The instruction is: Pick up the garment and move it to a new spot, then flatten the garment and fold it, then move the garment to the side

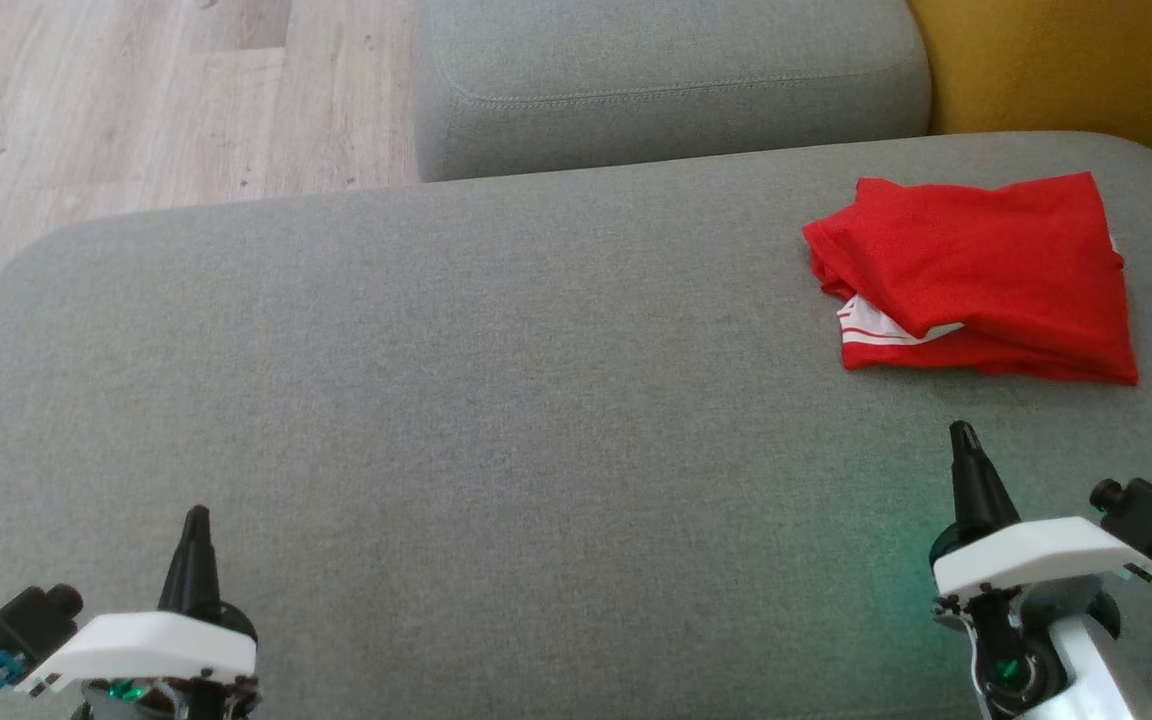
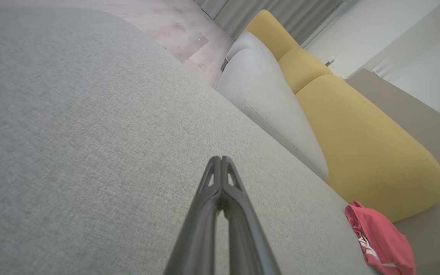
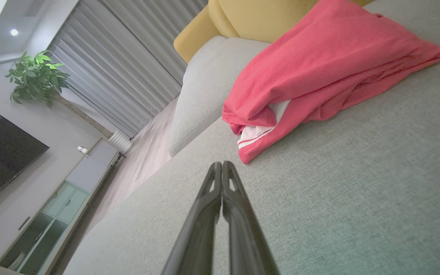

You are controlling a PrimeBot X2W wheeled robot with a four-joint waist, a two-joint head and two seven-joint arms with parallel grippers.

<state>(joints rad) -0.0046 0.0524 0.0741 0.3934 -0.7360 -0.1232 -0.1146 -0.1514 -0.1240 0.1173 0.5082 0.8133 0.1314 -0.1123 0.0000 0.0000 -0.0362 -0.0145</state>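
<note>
Both claws are pressed together and carry nothing. The right claw (image 1: pixel 963 440) points at the red sports shirt (image 1: pixel 976 270), which lies near and just ahead of its tips, a little to the right. From the left claw (image 1: pixel 196 520) the shirt is well apart, far ahead and to the right.

The shirt is a loose, roughly folded bundle off to one side of the grey sofa seat (image 1: pixel 536 350). Whether it waits for its first lift or has already been set aside, I cannot tell.

If a lift comes next, the right claw is the better placed. It should spread first, then come in low on the nearest edge. It should bite through all the layers, so that the bundle rises whole rather than peeling open.

The cloth is thin and slightly meshy, and it sags in soft creases. A white panel with red stripes pokes out at the near-left corner. The seat is coarse woven fabric with rounded edges, likely to drag on the cloth. A yellow cushion (image 1: pixel 1066 70) lies beyond the shirt.
</note>
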